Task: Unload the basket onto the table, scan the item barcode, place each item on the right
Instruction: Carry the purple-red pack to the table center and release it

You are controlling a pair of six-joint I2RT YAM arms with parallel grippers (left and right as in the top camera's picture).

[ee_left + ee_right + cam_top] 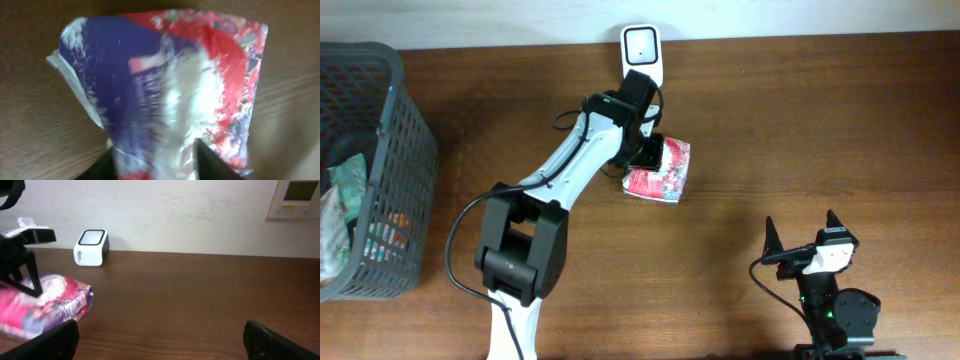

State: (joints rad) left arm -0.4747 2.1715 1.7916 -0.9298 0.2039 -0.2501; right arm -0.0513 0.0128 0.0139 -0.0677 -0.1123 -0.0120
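The item, a red, white and purple plastic packet point(665, 172), lies flat on the wooden table just in front of the white barcode scanner point(642, 48). My left gripper point(648, 155) stands over the packet's left part. In the left wrist view its dark fingers point(212, 160) are parted, and the blurred packet point(165, 85) fills the gap between them, so the gripper point(155, 150) is open. No barcode can be made out. My right gripper point(802, 232) rests open near the front right, far from the packet point(45, 305), with nothing between its fingers point(160, 330). The scanner point(91, 247) stands against the wall.
A dark mesh basket point(390, 130) holding several packets stands at the table's left edge. A beige wall panel point(295, 199) hangs at the back right. Bare wood lies between the packet and my right arm.
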